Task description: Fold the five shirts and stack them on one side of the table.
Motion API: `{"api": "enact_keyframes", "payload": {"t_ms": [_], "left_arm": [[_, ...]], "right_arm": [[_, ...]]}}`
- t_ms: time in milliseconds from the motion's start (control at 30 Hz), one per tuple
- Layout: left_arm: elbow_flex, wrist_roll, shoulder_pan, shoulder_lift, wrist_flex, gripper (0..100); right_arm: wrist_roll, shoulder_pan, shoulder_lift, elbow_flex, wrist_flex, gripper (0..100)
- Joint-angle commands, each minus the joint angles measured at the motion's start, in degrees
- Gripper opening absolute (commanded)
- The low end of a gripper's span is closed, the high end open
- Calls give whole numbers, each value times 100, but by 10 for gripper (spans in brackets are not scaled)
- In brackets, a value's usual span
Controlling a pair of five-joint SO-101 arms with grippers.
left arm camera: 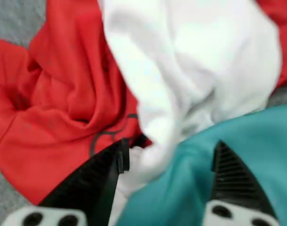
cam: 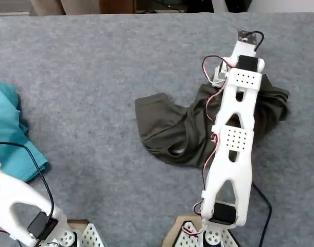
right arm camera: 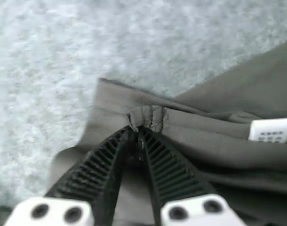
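Note:
An olive shirt [cam: 188, 131] lies crumpled on the grey table [cam: 95, 67], right of centre. My right arm stretches over it, and its gripper [cam: 217, 78] is at the shirt's far edge. In the right wrist view the right gripper [right arm camera: 136, 132] is shut on a seamed edge of the olive shirt [right arm camera: 214, 141], beside a white label [right arm camera: 270, 130]. My left gripper [left arm camera: 169, 157] stands open over a heap of a red shirt [left arm camera: 54, 103], a white shirt [left arm camera: 190, 61] and a teal shirt [left arm camera: 190, 188]; teal and white cloth lie between its fingers. The teal shirt [cam: 10, 134] also lies at the table's left edge.
The left arm [cam: 18, 203] bends in from the near left corner, with a black cable looped over it. Bare grey table spreads across the middle and the far left. The arm bases stand at the near edge.

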Motion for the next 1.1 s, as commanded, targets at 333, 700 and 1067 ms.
{"api": "enact_keyframes", "payload": {"t_ms": [333, 700, 1067], "left_arm": [[1749, -1644, 97, -3055, 97, 322], [9213, -1556, 229, -5719, -2040, 321], [11235, -466, 123, -5349, -6092, 105]], "right_arm": [[457, -374, -2026, -268, 642, 5], [721, -382, -2097, -242, 659, 5], [721, -374, -2097, -233, 659, 5]]}}
